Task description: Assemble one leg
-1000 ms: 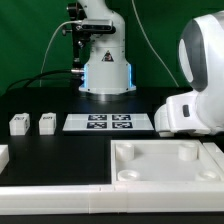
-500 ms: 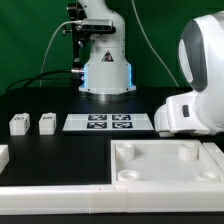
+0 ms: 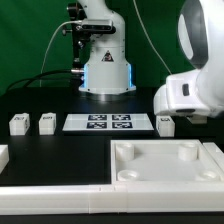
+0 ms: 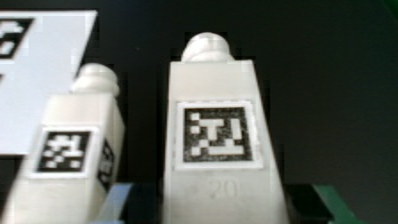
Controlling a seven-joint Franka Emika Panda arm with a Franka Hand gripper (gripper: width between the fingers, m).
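Observation:
In the wrist view a white leg [image 4: 217,130] with a square tag on its face lies lengthwise between my gripper's [image 4: 226,200] fingers. The jaws are stopped by the leg, so the gripper is closed on it. A second leg [image 4: 80,135] lies close beside it. In the exterior view a leg [image 3: 165,124] shows on the table just under the arm's white housing [image 3: 190,95], which hides the fingers. Two more legs [image 3: 18,124] [image 3: 46,123] stand at the exterior view's left.
The marker board [image 3: 110,122] lies mid-table and shows in the wrist view's corner [image 4: 36,40]. The large white panel [image 3: 130,170] with corner sockets lies at the front right. A white part [image 3: 3,155] sits at the left edge. The robot base [image 3: 105,70] stands behind.
The arm's white housing has moved up, uncovering a leg on the table beneath it. The other parts have not moved.

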